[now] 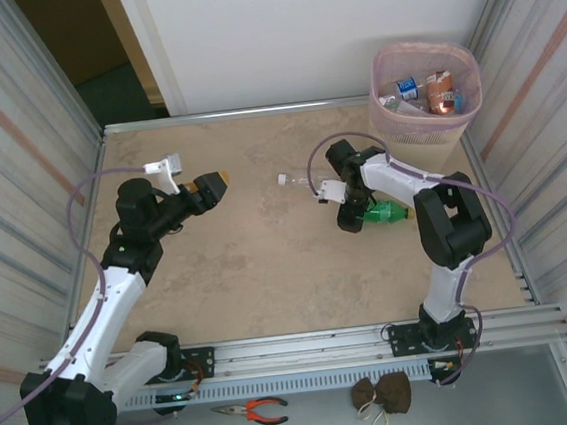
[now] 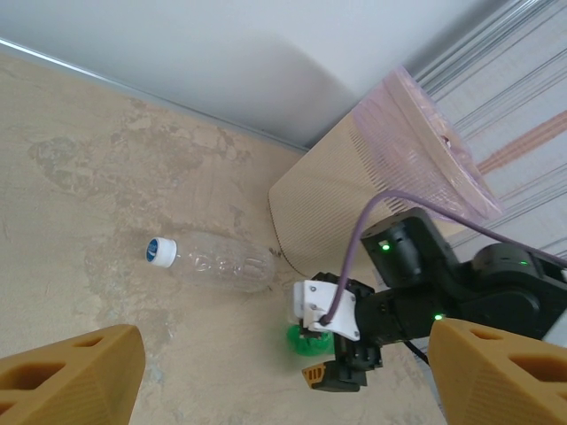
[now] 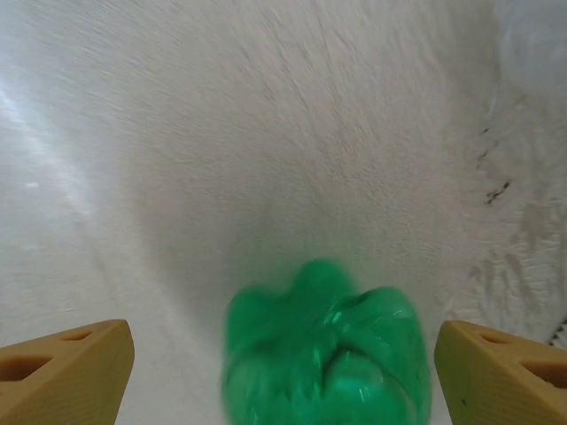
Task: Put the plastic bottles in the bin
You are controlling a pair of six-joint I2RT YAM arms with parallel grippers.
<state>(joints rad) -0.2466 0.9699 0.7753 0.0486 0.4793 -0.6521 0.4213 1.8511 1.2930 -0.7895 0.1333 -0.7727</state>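
Observation:
A green plastic bottle [image 1: 391,213] lies on the table to the right of centre. My right gripper [image 1: 354,216] is over its left end, tilted down. In the right wrist view the green bottle [image 3: 328,354] is blurred and sits between the wide-apart fingers [image 3: 66,372] with a gap on each side, so my right gripper [image 3: 283,381] is open. A clear bottle [image 1: 306,180] with a white cap lies just left of it, also clear bottle [image 2: 217,263]. My left gripper [image 1: 209,189] hangs open and empty at left centre, pointing at the clear bottle. The bin [image 1: 426,128] stands at the far right corner.
Several bottles lie inside the bin's pink liner [image 1: 431,93]. Striped walls close in the table on the left and right. The right arm [image 2: 443,283] stands between the bin [image 2: 354,190] and the green bottle [image 2: 310,341]. Bare table stretches across the middle and front.

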